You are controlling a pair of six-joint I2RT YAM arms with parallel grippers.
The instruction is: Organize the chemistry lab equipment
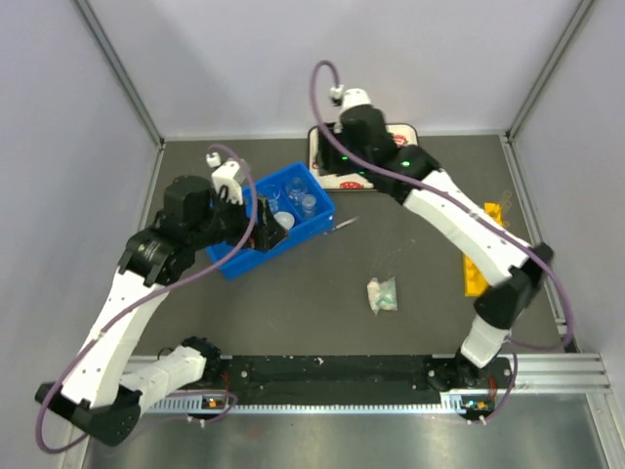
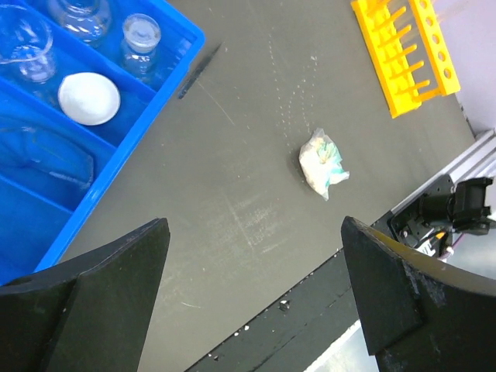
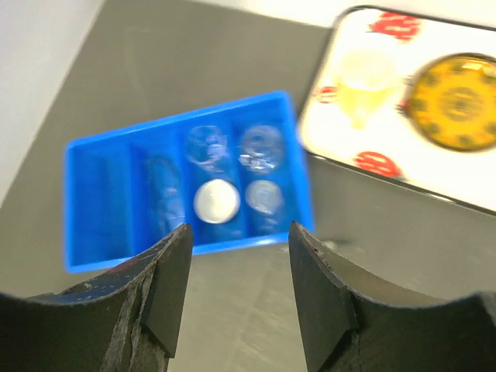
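**Sorting partway through, both pincers empty**

Hanging released over the desk point(image 2: 232, 201): left pincer point(image 2: 252, 291), fingers spread wide with nothing between, just off the near wall of the bin point(image 2: 116, 186). Likewise parted and bare, right pincer point(image 3: 242, 298), held high above the bin's far side, close to the tray point(image 3: 422, 167) next to it. Gripping nothing on either side.

Moving outward from the left:
- Already filed in the bin's compartments: glassware point(image 2: 141, 35) in several clear pieces, and a white dish point(image 2: 89, 98) in the next slot.
- In the long slot, a clear curved piece point(image 2: 43, 159), perhaps goggles, too faint to name for sure.
- Lying loose just beside the bin's corner, a thin dark rod point(image 2: 199, 71), apart from the wall.
- Farther out, in the middle of the desk, a small crumpled bag point(image 2: 324, 163), well apart from everything else.
- Out toward the right edge, a yellow rack point(image 2: 407, 50), lying flat.

Moving outward from the right: on the tray, a yellow disc point(image 3: 457, 101) and a pale glass point(image 3: 364, 77), side by side and blurred, outside the bin.

Judged roughly half done: glass pieces housed; rod, bag and rack left to deal with. Cannot tell whether the tray's load counts as sorted or awaits a move. Likely next, going by nearness: the rod for either pincer, the bag for the left.
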